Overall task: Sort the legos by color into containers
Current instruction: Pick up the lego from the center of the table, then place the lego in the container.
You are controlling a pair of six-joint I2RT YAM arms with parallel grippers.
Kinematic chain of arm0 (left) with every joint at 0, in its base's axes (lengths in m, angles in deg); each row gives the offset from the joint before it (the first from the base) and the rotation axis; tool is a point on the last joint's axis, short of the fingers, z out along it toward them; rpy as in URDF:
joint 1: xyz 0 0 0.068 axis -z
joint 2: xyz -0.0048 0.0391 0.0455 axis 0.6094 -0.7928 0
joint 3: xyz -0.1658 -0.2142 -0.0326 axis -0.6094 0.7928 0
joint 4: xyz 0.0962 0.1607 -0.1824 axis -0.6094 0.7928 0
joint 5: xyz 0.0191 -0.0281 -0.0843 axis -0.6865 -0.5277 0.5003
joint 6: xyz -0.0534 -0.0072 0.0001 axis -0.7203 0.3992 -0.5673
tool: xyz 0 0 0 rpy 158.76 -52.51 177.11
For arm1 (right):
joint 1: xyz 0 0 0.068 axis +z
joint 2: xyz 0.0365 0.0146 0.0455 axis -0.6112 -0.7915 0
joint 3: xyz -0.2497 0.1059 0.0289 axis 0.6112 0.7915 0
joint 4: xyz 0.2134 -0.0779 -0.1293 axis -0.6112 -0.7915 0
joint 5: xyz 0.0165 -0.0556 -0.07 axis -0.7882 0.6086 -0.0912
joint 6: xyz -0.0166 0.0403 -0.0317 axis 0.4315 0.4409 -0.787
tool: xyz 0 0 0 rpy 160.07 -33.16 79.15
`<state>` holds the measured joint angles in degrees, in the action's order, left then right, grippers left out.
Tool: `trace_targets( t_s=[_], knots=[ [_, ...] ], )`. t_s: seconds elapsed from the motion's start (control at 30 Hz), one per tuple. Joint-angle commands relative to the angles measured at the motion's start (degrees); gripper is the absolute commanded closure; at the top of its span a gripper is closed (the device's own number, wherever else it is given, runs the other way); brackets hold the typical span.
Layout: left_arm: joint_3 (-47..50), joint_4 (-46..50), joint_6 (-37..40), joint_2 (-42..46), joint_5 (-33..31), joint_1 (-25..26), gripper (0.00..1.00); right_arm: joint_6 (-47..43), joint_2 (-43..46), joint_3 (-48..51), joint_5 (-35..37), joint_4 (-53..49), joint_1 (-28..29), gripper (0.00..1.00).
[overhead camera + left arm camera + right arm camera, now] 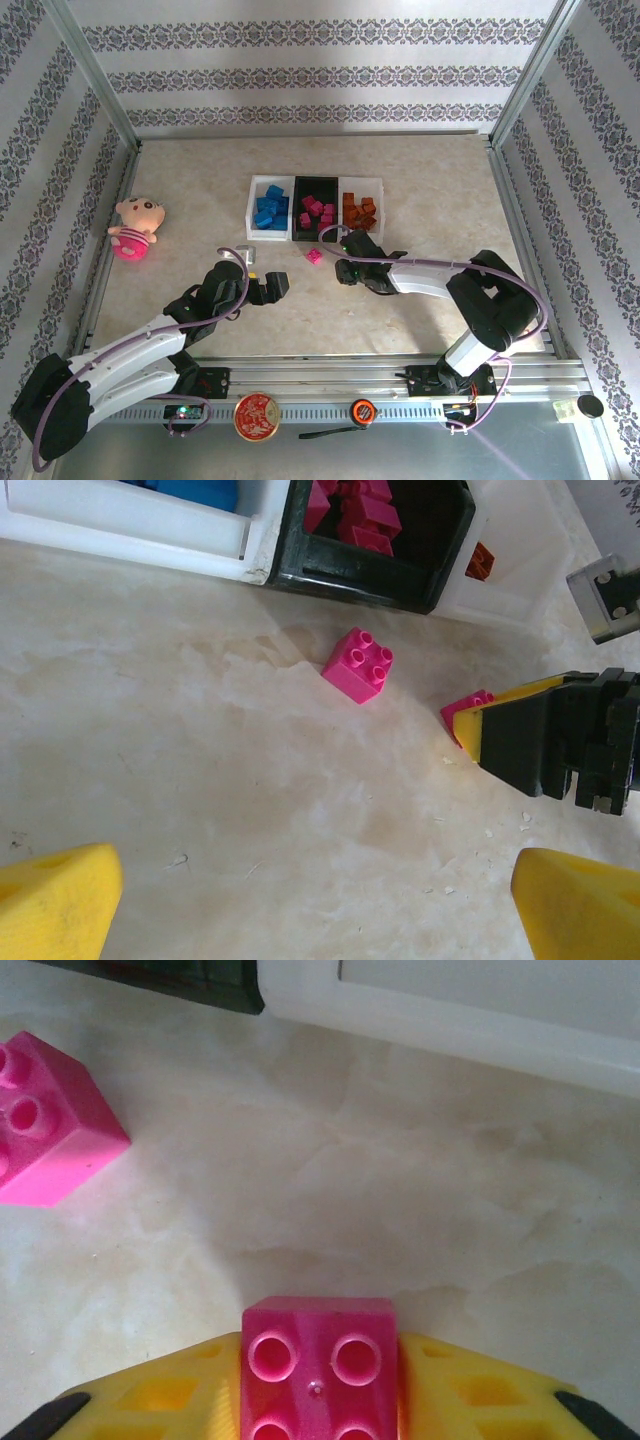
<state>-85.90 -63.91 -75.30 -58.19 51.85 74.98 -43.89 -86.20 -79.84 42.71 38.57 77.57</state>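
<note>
My right gripper [320,1385] is shut on a magenta lego [320,1360], studs up, low over the table in front of the containers. From the left wrist view, that held lego [463,711] pokes out beside the right gripper's finger [520,742]. A second magenta lego [313,257] [358,665] [50,1130] lies loose just left of it. The left white tray [252,212] holds blue legos, the black tray [316,234] magenta ones, the right white tray [380,205] orange ones. My left gripper [275,288] [320,880] is open and holds nothing, short of the loose lego.
A pink plush doll [135,228] lies at the far left by the frame rail. The metal frame and patterned walls enclose the table. The black tray's front wall [350,580] stands close behind the loose lego.
</note>
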Motion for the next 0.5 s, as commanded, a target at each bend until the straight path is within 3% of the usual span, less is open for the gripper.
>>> trace_targets(
  t_s=[0.0,0.27,0.47],
  knots=[
    [-0.3,-1.2,-0.6,-0.4,-0.7,0.5,0.0,-1.3,2.5,0.3,-1.4,-0.2,0.6,0.65],
    [-0.8,-1.6,-0.8,-1.3,-0.7,0.5,0.0,-4.0,12.2,-4.7,-4.2,-2.6,1.3,0.71],
    [-1.3,-1.9,-1.4,-2.5,0.1,0.5,0.0,-7.1,6.3,-16.7,-3.5,-4.5,-0.1,0.71]
  ],
)
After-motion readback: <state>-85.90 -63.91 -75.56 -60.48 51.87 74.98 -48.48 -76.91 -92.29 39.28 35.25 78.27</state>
